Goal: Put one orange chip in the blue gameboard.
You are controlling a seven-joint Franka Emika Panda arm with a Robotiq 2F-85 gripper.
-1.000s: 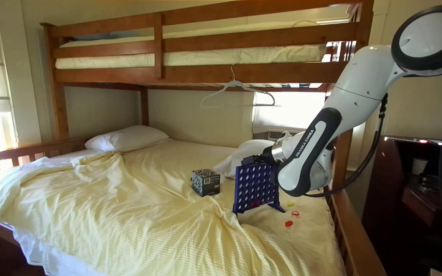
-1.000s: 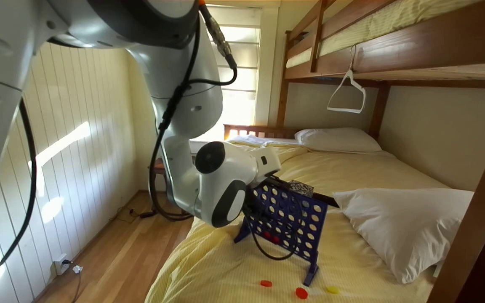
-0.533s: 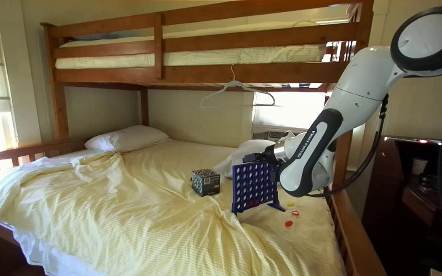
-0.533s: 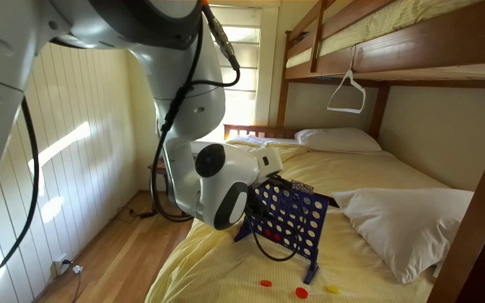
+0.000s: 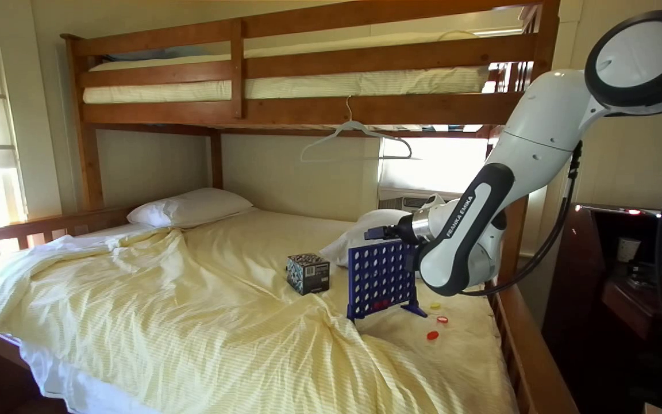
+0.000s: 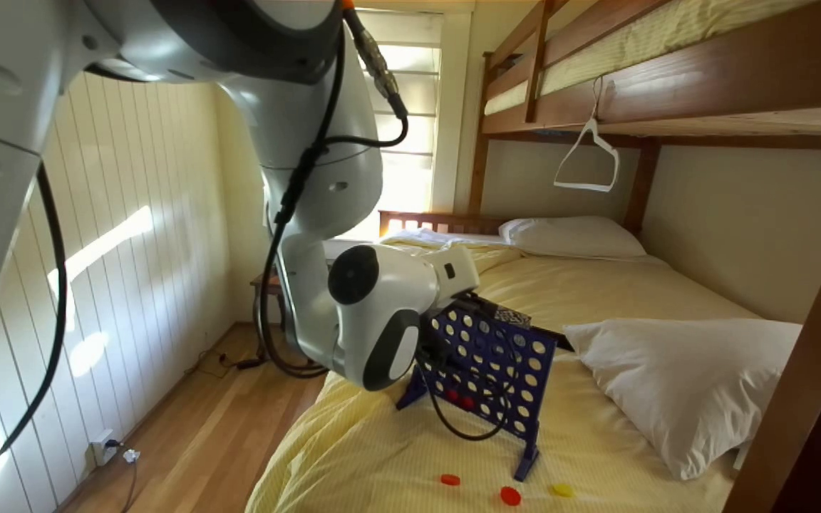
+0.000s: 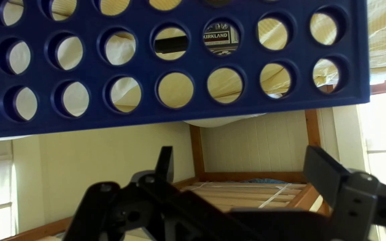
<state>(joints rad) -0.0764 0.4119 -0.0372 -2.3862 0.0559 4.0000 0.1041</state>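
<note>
The blue gameboard stands upright on the bed and also shows in an exterior view, partly behind the arm. Red-orange chips sit low in its grid. Two loose red-orange chips lie on the bed beside the board's foot. My gripper is at the board's top edge. In the upside-down wrist view my gripper is open, fingers wide apart with nothing between them, beyond the top edge of the gameboard. The top rows of holes there show through to the bedding.
A yellow chip lies near the board's foot. A small dark patterned box stands behind the board. A white pillow lies beside it. A hanger hangs from the upper bunk rail. A wooden bed rail borders the bed.
My gripper has risen slightly above the board's top edge. The gameboard has shifted a little, its upper part toward the left in an exterior view. The loose chips have not moved.
</note>
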